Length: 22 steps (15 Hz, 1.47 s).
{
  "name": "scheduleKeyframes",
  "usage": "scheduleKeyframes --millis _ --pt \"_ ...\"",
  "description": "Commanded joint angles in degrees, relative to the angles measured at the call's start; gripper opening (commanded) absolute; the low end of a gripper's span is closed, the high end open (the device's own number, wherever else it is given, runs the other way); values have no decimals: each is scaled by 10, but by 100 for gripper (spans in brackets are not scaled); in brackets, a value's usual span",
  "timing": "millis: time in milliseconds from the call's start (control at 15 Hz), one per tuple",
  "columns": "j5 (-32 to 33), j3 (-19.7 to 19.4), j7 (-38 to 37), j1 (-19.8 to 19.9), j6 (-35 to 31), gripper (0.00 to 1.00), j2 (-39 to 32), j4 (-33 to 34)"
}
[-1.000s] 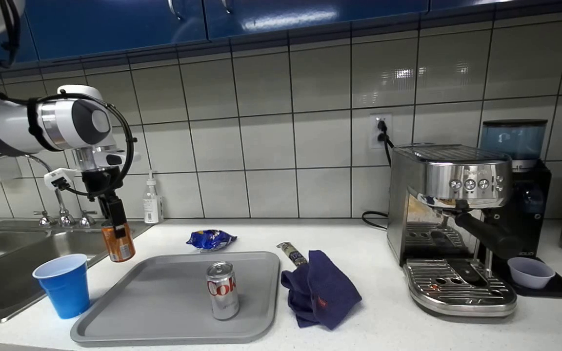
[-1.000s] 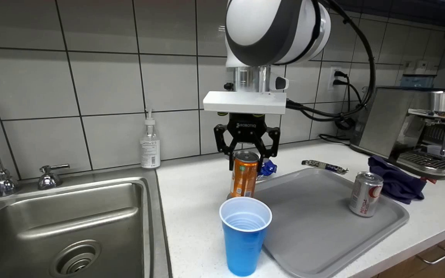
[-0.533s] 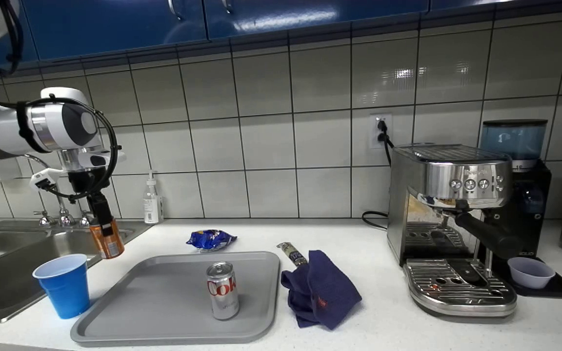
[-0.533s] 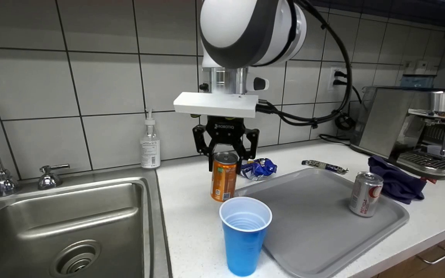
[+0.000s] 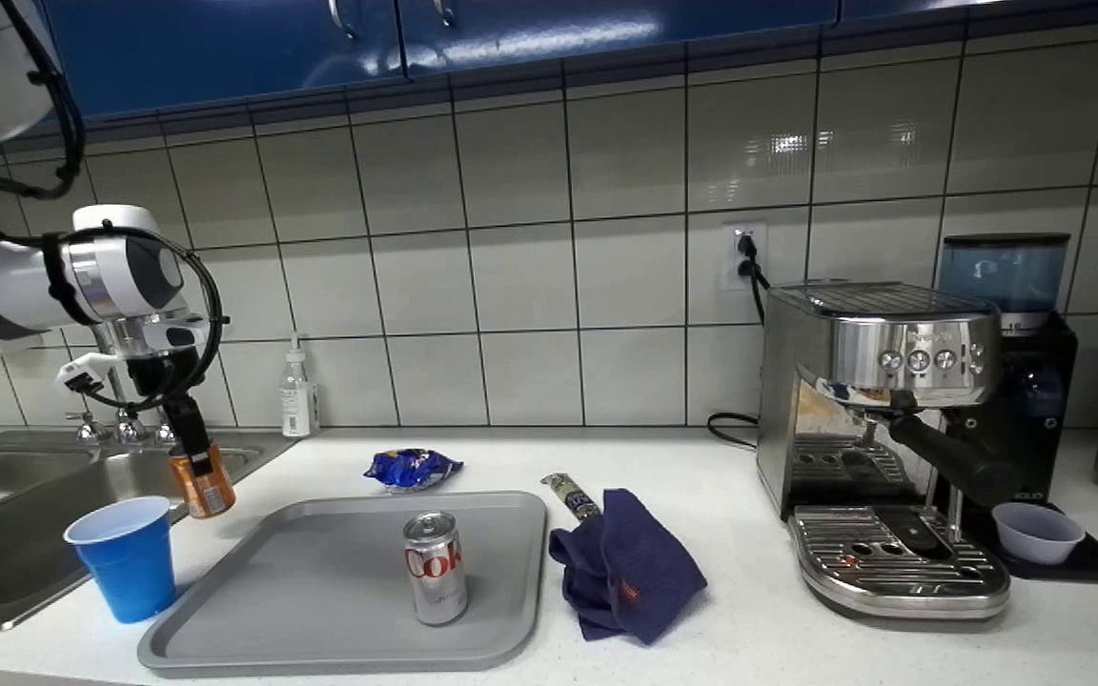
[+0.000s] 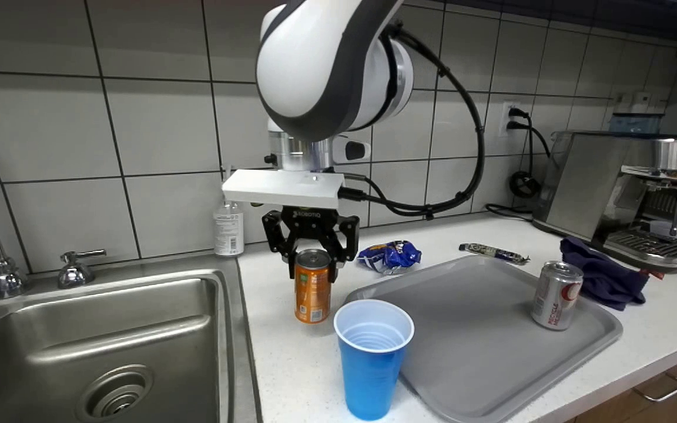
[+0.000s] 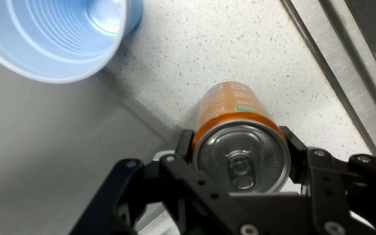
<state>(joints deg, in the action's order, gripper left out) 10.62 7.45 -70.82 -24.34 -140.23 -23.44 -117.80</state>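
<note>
My gripper [image 6: 313, 272] is shut on an orange can [image 6: 312, 295]. Its two fingers press the can's sides near the top. The can leans a little in an exterior view [image 5: 203, 486], over the strip of white counter between sink and tray. I cannot tell if its base touches the counter. In the wrist view, the gripper [image 7: 238, 147] shows the can's silver lid [image 7: 242, 156] facing the camera, its tab closed. A blue cup [image 6: 371, 376], white inside, stands upright beside the can, apart from it. It also shows in the wrist view [image 7: 60, 42].
A grey tray [image 5: 339, 591] bears an upright silver Coke can [image 5: 435, 572]. A steel sink [image 6: 221, 329] lies beside the counter. Behind are a soap bottle [image 5: 296, 395], a blue wrapper [image 5: 411, 469] and a wrapped bar [image 5: 570, 495]. A navy cloth [image 5: 630, 572] and coffee machine [image 5: 883, 457] stand farther along.
My gripper has moved toward the sink, carrying the orange can, and has come down a little in the last half second. The other things have not moved.
</note>
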Motion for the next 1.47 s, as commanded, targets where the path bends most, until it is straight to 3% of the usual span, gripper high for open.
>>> scheduleKeyframes --millis 0,1067,1133,1400 --pt "10 -9 -17 -19 49 40 -31 54" --pt "4 -21 -13 -38 98 42 -83 103" --pt "5 -21 -12 -38 101 90 -83 104" --pt "7 -20 -13 -38 112 100 -83 106"
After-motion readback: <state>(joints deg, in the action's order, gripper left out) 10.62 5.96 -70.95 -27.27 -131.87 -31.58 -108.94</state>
